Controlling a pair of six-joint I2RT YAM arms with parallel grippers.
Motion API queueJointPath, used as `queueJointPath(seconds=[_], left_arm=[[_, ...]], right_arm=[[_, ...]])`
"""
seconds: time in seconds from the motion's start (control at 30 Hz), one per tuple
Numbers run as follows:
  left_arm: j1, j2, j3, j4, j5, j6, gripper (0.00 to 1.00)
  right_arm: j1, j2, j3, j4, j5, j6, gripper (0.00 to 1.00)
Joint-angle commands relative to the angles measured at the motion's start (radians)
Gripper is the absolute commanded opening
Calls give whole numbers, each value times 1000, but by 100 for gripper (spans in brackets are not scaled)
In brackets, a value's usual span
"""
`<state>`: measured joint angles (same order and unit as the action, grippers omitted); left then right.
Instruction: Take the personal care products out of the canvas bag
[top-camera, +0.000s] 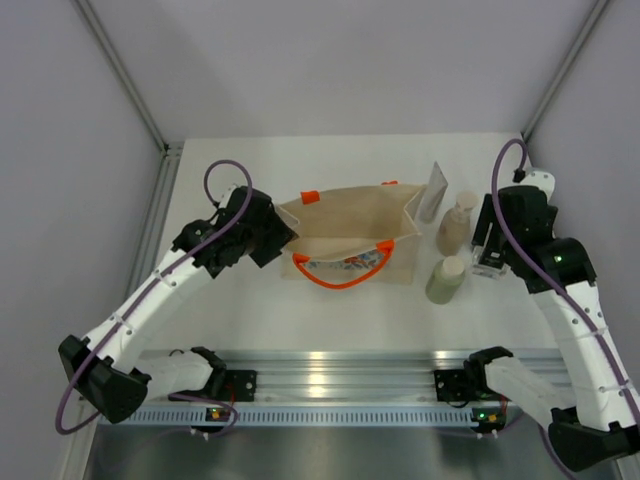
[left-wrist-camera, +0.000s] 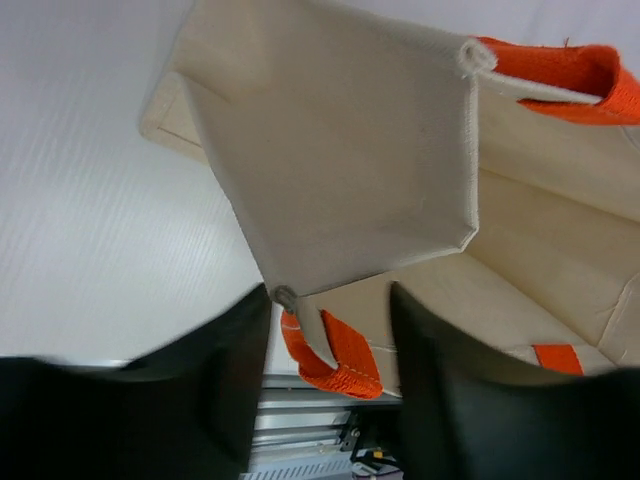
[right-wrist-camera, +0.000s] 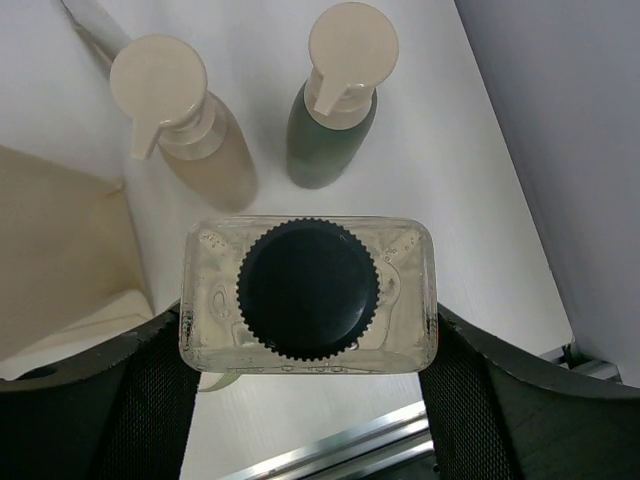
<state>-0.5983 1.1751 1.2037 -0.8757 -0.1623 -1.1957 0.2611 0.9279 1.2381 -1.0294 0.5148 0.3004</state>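
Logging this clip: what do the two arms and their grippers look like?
The left arm and right arm both have white links with black joints, and a purple cable loops along each. The left gripper and right gripper are black. The right fingers show a mesh-like texture on their inner faces. A small green light glows on the right arm.

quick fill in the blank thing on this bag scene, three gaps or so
The right gripper grips a clear jar with a ___ lid. The canvas bag has ___ handles. The tan bottle and green bottle stand to the robot's ___ of the bag.
Missing words: black, orange, right.
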Motion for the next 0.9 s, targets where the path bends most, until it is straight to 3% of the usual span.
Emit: queueJointPath(seconds=[0.0,0.03,0.1,0.47,0.7,0.87], left_arm=[[-1,-37,48,21,4,7,65],[-1,-43,51,21,3,7,86],[-1,-48,59,21,-2,15,98],[-1,-62,301,-31,-121,238,99],[2,29,491,-87,-291,569,98],[5,94,591,-184,-378,614,98]], right_arm=[[-34,-49,3,276,24,31,0],[-40,-50,-24,287,22,28,0],[-56,-64,-66,322,14,25,0],[-149,-116,-373,673,-24,-15,0],[-160,-230,-573,789,-102,-12,0],[-160,-307,-675,798,-91,-27,1]])
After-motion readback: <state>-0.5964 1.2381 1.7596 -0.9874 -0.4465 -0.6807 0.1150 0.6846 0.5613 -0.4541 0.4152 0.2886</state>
